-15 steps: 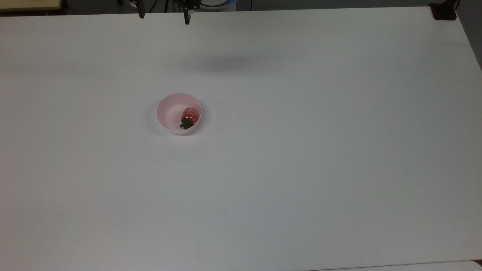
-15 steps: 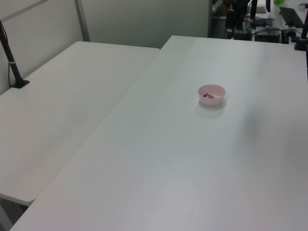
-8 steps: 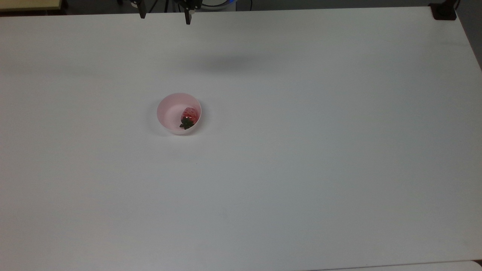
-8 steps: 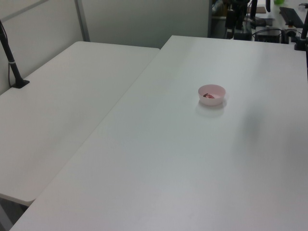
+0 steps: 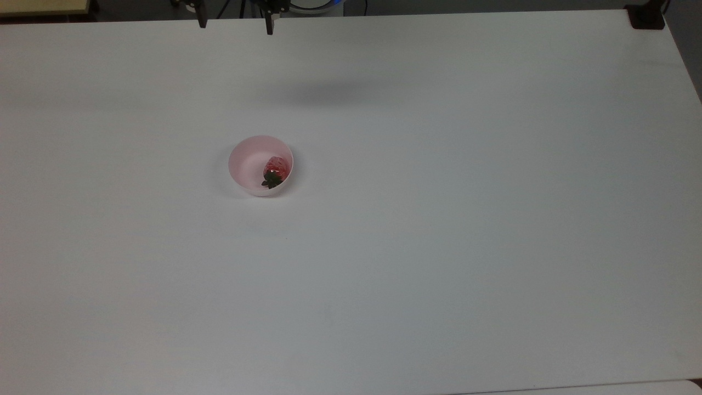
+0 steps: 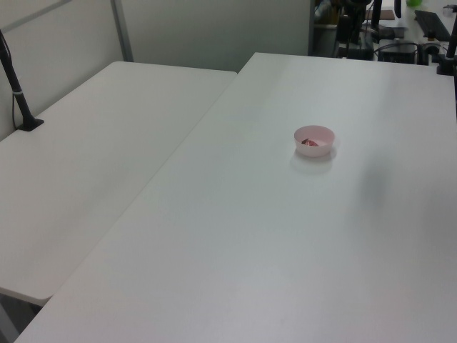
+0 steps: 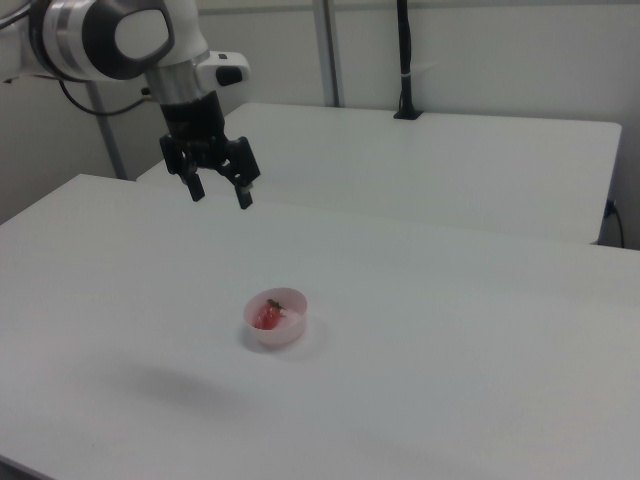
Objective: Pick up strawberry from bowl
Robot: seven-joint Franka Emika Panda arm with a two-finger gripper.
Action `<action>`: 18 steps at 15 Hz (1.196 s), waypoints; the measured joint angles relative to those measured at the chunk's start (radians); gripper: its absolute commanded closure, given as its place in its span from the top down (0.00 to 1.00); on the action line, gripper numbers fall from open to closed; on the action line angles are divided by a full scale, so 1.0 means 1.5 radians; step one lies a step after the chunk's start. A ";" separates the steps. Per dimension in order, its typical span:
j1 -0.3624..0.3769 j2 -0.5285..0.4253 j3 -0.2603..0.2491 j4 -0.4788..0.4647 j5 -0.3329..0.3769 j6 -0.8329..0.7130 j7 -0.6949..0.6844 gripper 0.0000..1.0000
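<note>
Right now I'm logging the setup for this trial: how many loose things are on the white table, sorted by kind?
Strawberry: 1, lying inside the bowl
Bowl: 1, pale pink, standing on the white table
Total: 2

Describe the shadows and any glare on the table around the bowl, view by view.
Top view: a soft dark patch on the table above the bowl, below the gripper; no glare. Right view: a faint smudge of shadow at the right view's left of the bowl; the strawberry looks glossy. Left view: even, flat light and a dim grey streak at the bowl's right.
</note>
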 measured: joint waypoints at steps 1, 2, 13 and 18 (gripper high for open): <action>-0.004 0.003 0.000 -0.001 -0.013 0.000 -0.031 1.00; -0.009 0.008 0.000 -0.005 -0.022 0.000 -0.056 1.00; -0.026 0.191 0.002 -0.089 -0.070 0.220 0.052 0.95; -0.025 0.224 0.005 -0.087 -0.070 0.250 -0.008 0.94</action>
